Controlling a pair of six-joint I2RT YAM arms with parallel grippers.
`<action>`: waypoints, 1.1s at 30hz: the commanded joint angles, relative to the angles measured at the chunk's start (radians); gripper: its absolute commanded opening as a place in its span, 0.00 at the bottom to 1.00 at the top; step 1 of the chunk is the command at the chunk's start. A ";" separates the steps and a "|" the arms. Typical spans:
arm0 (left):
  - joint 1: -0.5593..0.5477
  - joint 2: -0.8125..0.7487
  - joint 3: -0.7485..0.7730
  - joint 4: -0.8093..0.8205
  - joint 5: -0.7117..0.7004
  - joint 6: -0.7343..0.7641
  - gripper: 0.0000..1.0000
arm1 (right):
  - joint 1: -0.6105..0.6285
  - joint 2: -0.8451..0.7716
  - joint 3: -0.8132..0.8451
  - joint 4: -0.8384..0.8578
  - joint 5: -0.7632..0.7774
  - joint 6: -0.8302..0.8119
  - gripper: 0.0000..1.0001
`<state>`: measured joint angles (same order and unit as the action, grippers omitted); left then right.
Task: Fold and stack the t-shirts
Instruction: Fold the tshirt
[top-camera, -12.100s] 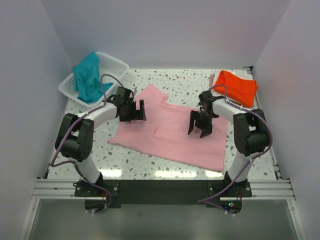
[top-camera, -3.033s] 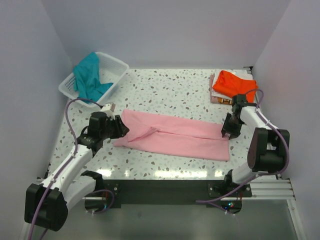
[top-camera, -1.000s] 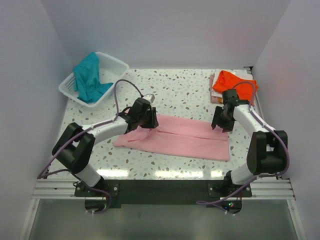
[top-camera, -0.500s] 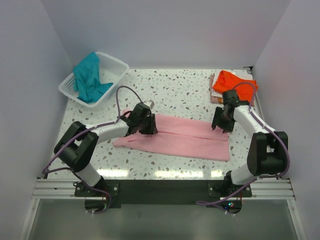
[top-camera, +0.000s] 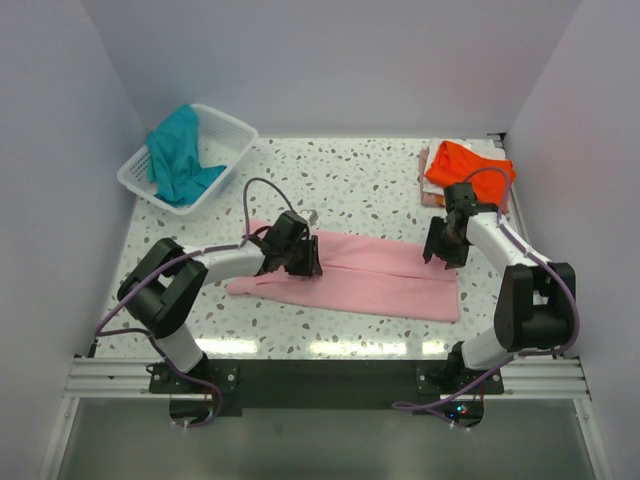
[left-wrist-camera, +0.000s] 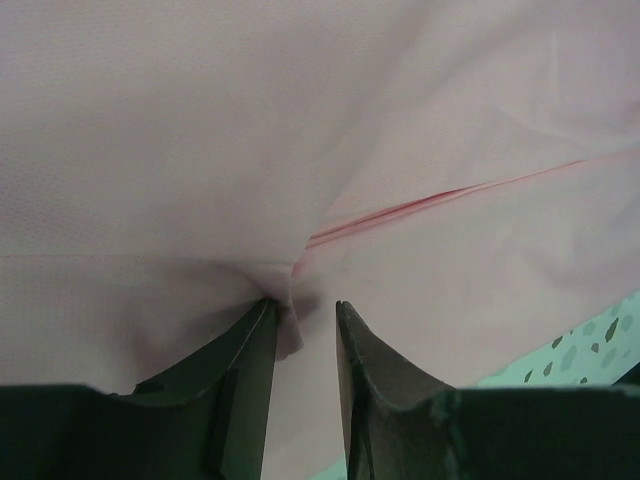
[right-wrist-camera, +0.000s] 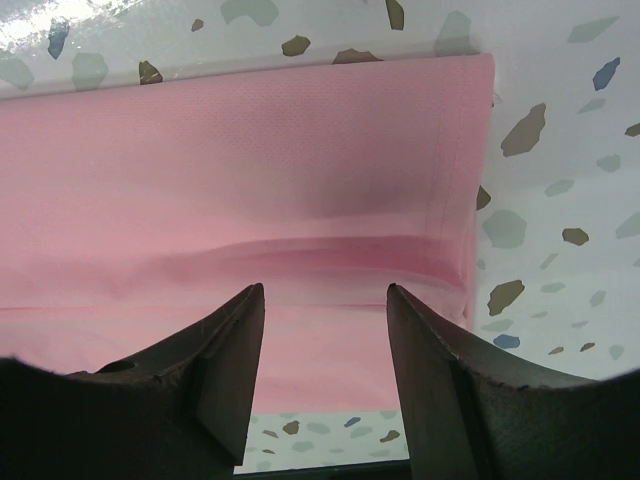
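The light pink t-shirt (top-camera: 370, 280) lies on the table, folded into a long band. My left gripper (top-camera: 303, 262) presses on its left part. In the left wrist view the pink t-shirt (left-wrist-camera: 200, 150) fills the frame, and the left gripper (left-wrist-camera: 303, 305) stands narrowly open with a small pucker of cloth by its left fingertip. My right gripper (top-camera: 440, 252) hovers open over the band's right end, shown as the right gripper (right-wrist-camera: 326, 290) above the pink t-shirt (right-wrist-camera: 250, 160). The orange t-shirt (top-camera: 468, 168) lies folded at the back right. The teal t-shirt (top-camera: 178, 155) hangs from the basket.
A white lattice basket (top-camera: 228, 118) stands at the back left corner. The orange shirt rests on a pale folded cloth (top-camera: 430, 192). Speckled tabletop (top-camera: 350, 180) lies between the basket and the stack. Plain walls enclose three sides.
My left gripper has slid a little right and nearer along the pink shirt, and its jaws have narrowed a lot. The right gripper has hardly moved.
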<state>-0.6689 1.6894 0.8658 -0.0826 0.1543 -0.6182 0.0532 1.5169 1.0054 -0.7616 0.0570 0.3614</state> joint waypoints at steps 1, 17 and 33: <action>-0.008 0.016 0.027 0.032 0.027 -0.006 0.35 | 0.004 -0.031 -0.002 0.018 -0.013 -0.010 0.56; 0.025 -0.152 0.043 -0.192 -0.188 -0.090 0.36 | 0.011 0.113 0.111 0.047 -0.115 -0.058 0.56; 0.189 -0.008 -0.019 -0.144 -0.219 0.058 0.33 | 0.062 0.269 0.050 0.015 -0.189 -0.056 0.56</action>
<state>-0.5022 1.6005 0.8207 -0.2451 -0.0139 -0.6487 0.1043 1.7657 1.0889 -0.7284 -0.1081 0.3191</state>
